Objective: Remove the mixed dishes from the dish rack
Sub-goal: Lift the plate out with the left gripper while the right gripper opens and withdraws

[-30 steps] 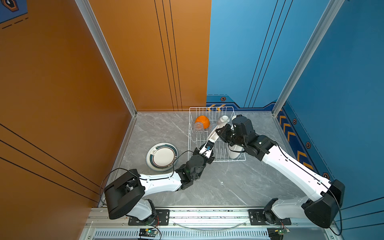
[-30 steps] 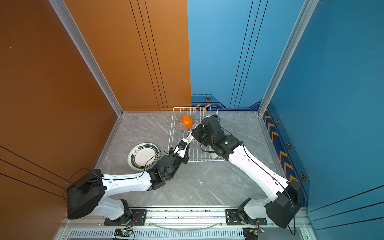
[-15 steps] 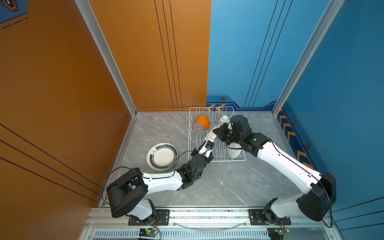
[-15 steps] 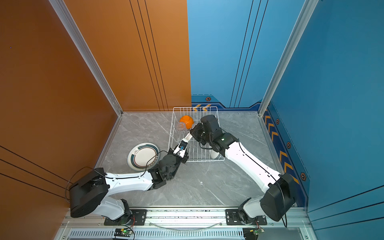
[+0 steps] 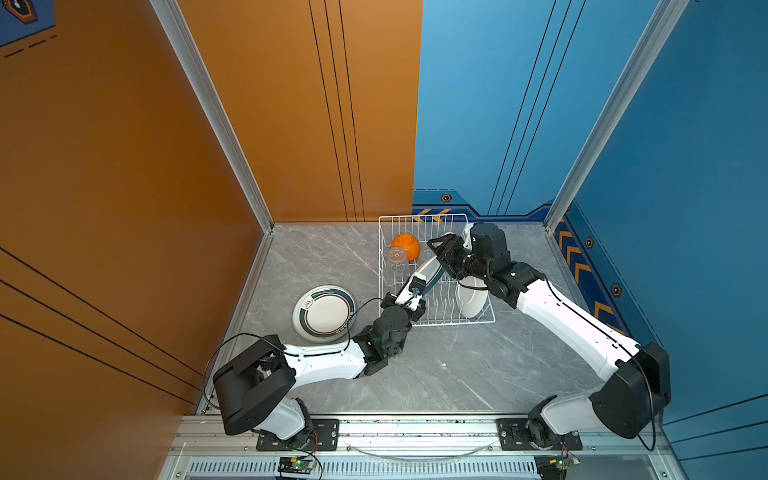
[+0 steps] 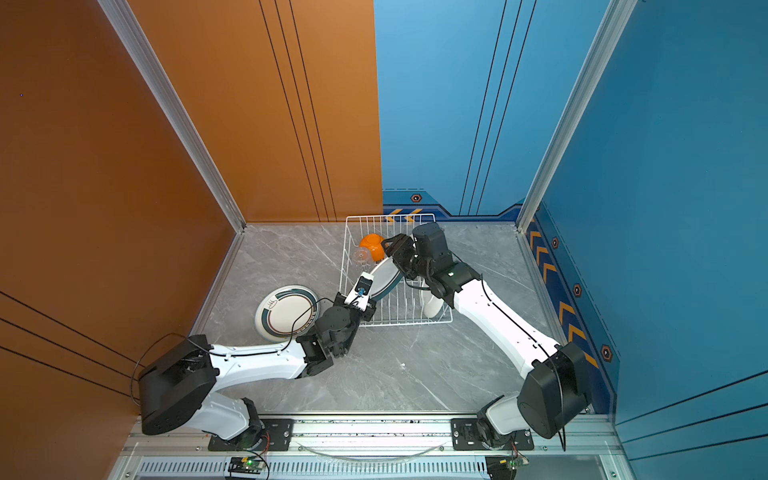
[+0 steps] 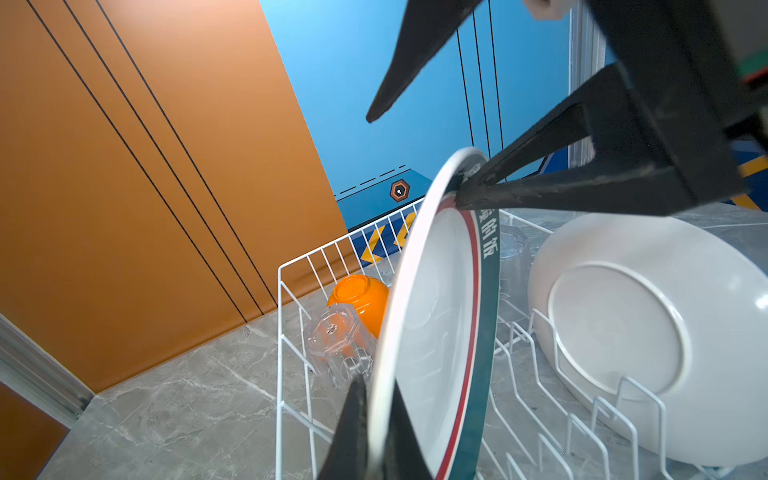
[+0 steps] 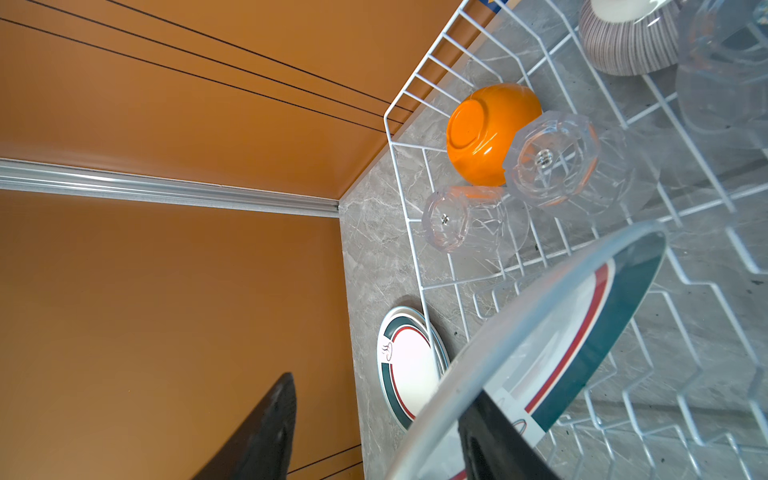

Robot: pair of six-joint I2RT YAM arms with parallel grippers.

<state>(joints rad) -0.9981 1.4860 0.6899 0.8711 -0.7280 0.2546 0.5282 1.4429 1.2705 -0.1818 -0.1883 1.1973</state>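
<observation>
A white plate with a dark teal rim (image 5: 430, 272) (image 7: 440, 311) stands on edge, tilted, over the white wire dish rack (image 5: 457, 323). My left gripper (image 5: 415, 286) (image 7: 376, 386) is shut on its lower rim. My right gripper (image 5: 436, 249) (image 8: 378, 388) is open around the plate's upper rim (image 8: 561, 340), with one finger (image 7: 540, 191) against the teal face and the other well clear. In the rack are an orange bowl (image 5: 406, 246) (image 8: 482, 133), clear glasses (image 8: 552, 158) (image 8: 457, 220), a ribbed bowl (image 8: 623, 37) and a plain white plate (image 5: 471, 299) (image 7: 623, 332).
A stack of teal-rimmed plates (image 5: 326, 312) (image 8: 409, 365) lies flat on the grey marble table left of the rack. The orange wall stands to the left and the blue wall behind and to the right. The rack's upright prongs (image 7: 582, 419) stand under the held plate.
My right gripper has opened and let go of the plate's upper rim. My left gripper has closed onto the lower rim. The plate has tilted, so that its teal-rimmed face now shows.
</observation>
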